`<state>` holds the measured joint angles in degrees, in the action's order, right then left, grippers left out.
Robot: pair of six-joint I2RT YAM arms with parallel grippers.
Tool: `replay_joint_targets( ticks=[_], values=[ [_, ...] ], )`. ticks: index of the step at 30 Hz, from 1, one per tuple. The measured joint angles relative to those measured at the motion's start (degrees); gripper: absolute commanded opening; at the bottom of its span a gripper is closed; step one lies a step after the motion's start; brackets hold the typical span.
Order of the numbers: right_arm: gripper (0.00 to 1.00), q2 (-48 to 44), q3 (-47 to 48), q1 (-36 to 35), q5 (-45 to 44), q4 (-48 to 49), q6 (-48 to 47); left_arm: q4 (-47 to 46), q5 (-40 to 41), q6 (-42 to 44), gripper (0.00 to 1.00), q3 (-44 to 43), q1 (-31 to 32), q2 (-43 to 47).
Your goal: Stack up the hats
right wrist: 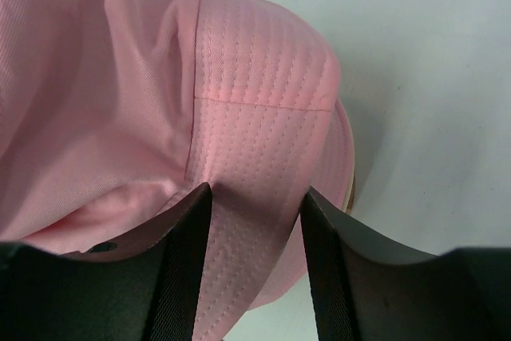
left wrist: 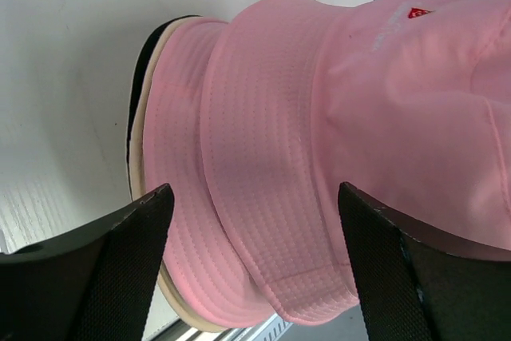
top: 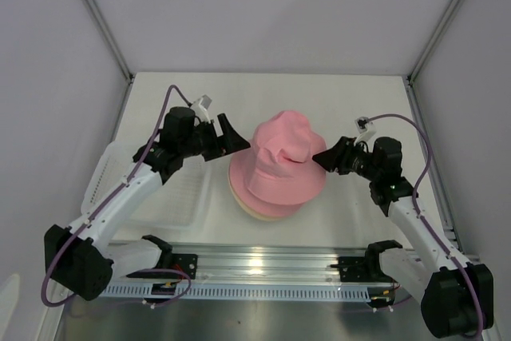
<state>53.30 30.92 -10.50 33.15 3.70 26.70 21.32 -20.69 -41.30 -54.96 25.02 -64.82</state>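
Nearest the lens, top view: metal rail (top: 263,263) carrying both arm bases along the near edge of the table (top: 351,101). Beyond it, mid-table: hats in one pile, top pink hat (top: 281,153) uppermost with its crown dented, beige hat (top: 254,210) showing as a pale rim low down. Just beside the pile's left side: left gripper (top: 235,135), spread wide, holding nothing. At the brim on the right side: right gripper (top: 320,157). White basket (top: 180,193) left of the pile, under the left arm. Left wrist view: left fingers (left wrist: 120,277) far apart and clear of the fabric; lower pink hat (left wrist: 172,157) under the top one, then beige, then black hat (left wrist: 142,69) lowest. Right wrist view: right fingers (right wrist: 188,261) set narrow on the top pink brim, fabric not pinched between them.
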Motion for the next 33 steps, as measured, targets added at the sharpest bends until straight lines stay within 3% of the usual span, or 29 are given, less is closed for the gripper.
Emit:
replay_joint_targets(
  ticks=[2, 11, 17, 26, 33],
  values=[
    [0.50, 0.63, 0.26, -0.07, -0.15, 0.11, 0.02, -0.63, 0.02, -0.81, 0.77, 0.02, 0.00, -1.29],
    [0.43, 1.18, 0.28, -1.49, -1.90, 1.11, 0.00, -8.44, -0.74, -8.13, 0.76, 4.92, 0.00, -4.42],
    [0.32, 1.88, 0.28, -2.25, -2.34, 2.23, 0.00, -17.03, -3.82, -15.21, 0.70, 10.36, -0.81, -4.42],
    [0.30, 1.97, 0.28, -3.45, -3.89, 2.62, 0.00, -27.63, -8.15, -23.80, 0.70, 13.97, -1.16, -4.42],
    [0.27, 1.97, 0.28, -4.61, -5.42, 3.04, 0.02, -37.68, -10.60, -30.29, 0.46, 19.34, -1.36, -6.71]
  ],
)
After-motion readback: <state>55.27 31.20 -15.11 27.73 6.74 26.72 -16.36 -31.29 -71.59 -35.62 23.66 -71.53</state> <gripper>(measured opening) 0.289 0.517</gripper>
